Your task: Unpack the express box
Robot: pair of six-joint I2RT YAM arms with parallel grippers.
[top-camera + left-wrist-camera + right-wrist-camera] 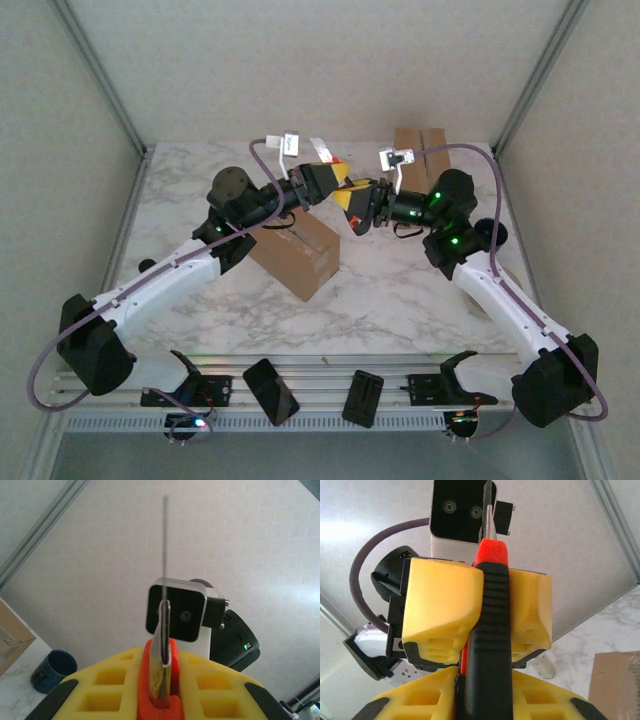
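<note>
Pinching, right gripper [487,700]: its own yellow fingers sit tight against both sides of the cutter [490,630], on the black handle. Looks clamped imo, tho the contact sits at the very bottom edge of the right wrist view.
left gripper [162,692]: jaws pressed onto the orange front end of the same cutter, with the blade [165,555] sticking out between them.
cutter: up in the air between the 2 grippers, over the table [400,300], well apart from any cardboard. My guess is a handoff, half done.
blade: seen edge-on in the left wrist view, but a long silver strip from the top, so it's well out.
near box [300,258]: brown, lying on the marble under the left arm [180,275]. Looks shut, no cut that I can see.
progress: early. Tool is in hand, but nothing slit, no flaps opened, nothing taken out afaict.
blue cup [52,667]: on the table by the right arm [500,290], prob not part of the job.
far box [420,148]: 2nd carton at the back edge, seam down its top. Can't tell which of the 2 is the express box.
hidden: near box's top is partly covered by the left arm, no tape visible, contents of both unknown. There's a cardboard corner [617,680] cropped at the frame edge, no idea which box it belongs to.
</note>
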